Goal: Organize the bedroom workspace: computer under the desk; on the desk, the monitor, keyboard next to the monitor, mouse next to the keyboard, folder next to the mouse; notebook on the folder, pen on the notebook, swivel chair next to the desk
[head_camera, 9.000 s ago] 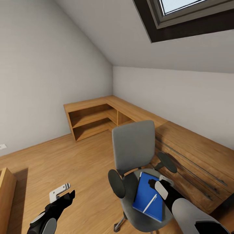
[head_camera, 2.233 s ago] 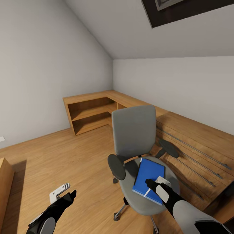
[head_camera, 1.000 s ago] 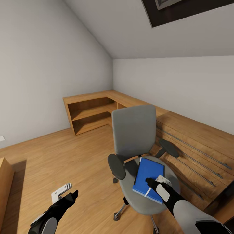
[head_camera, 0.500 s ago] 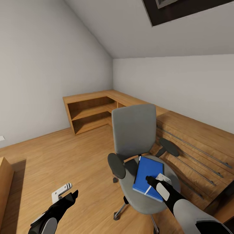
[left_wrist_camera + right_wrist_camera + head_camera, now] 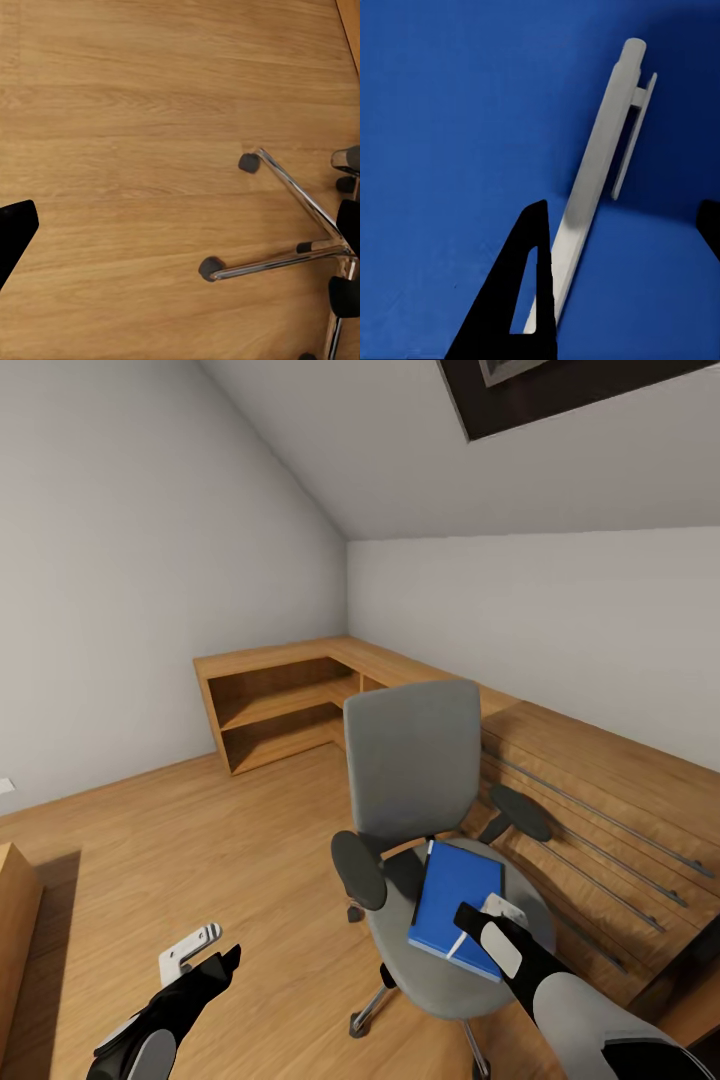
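Wooden floorboards [image 5: 200, 840] run out under a sloped white ceiling, with low corner shelving [image 5: 280, 710] of light wood against the far walls and a wooden dresser [image 5: 600, 810] with long bar handles just beyond the right hand [image 5: 478, 922].

That right hand hangs low over the seat of the swivel chair [image 5: 410, 780], whose grey back stands upright beyond it, with a black armrest on either side. Directly beneath the hand lies the blue folder [image 5: 455, 890], flat on the seat. On the blue surface rests the white pen [image 5: 592, 187]; in the right wrist view one dark finger [image 5: 521, 300] sits right against the near end of the pen while the other shows only at the far edge, well apart, so the jaws are spread wide and grip nothing.

Off to the other side, the left hand [image 5: 205, 955] hovers above bare floor, clear of the chair. Its wrist view looks down on the chrome star base and castors; I cannot tell whether it is spread or closed.
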